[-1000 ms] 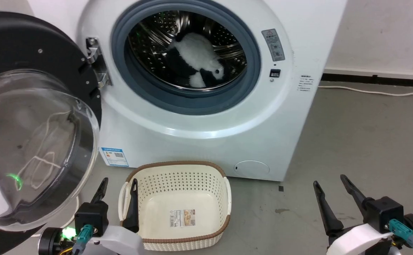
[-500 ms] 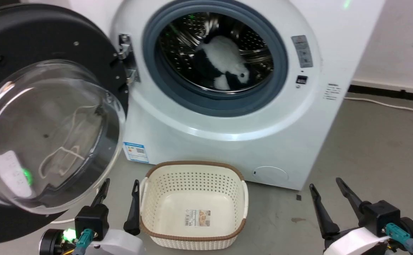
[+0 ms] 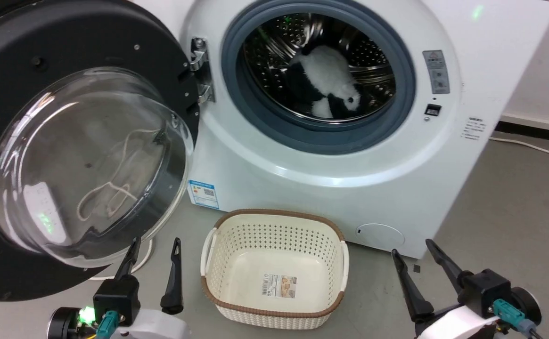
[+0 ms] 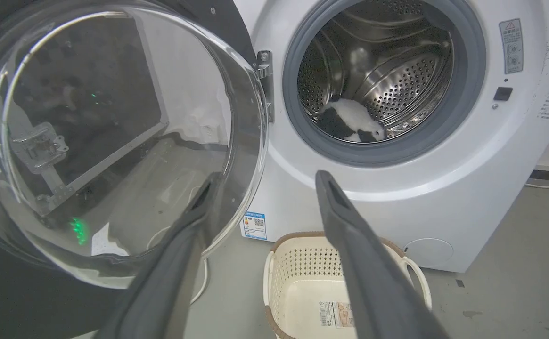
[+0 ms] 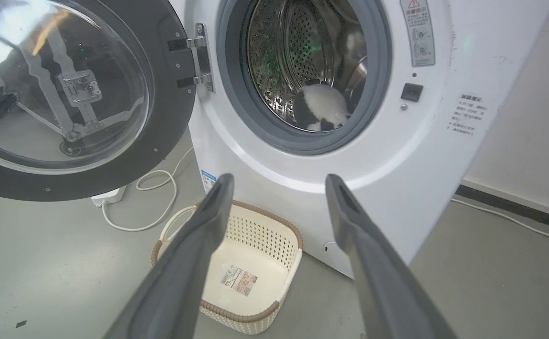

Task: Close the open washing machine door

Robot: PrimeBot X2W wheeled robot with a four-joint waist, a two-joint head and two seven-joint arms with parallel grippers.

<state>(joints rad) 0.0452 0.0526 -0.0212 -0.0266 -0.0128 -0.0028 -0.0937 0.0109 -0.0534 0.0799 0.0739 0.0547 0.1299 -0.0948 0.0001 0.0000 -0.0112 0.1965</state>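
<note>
The washing machine door (image 3: 81,160) stands swung wide open to the left, its black rim and clear glass bowl facing me, hung on a metal hinge (image 3: 201,70). The white washing machine (image 3: 349,155) shows its grey gasket and steel drum with a black-and-white plush toy (image 3: 326,80) inside. My left gripper (image 3: 156,245) is open and empty, low, just below the door's bowl (image 4: 114,141). My right gripper (image 3: 418,247) is open and empty at the lower right, clear of the machine (image 5: 397,141). Door (image 5: 67,94) and hinge appear in the right wrist view.
A cream perforated basket (image 3: 274,268) with a brown rim sits on the grey floor before the machine, between my grippers. A white cable (image 5: 156,197) and power block lie on the floor under the door. A wall and a cable (image 3: 533,146) lie to the right.
The head camera has swung left, so the whole scene sits further right in view. Both grippers stay open and low, and the door has not moved on its hinge.
</note>
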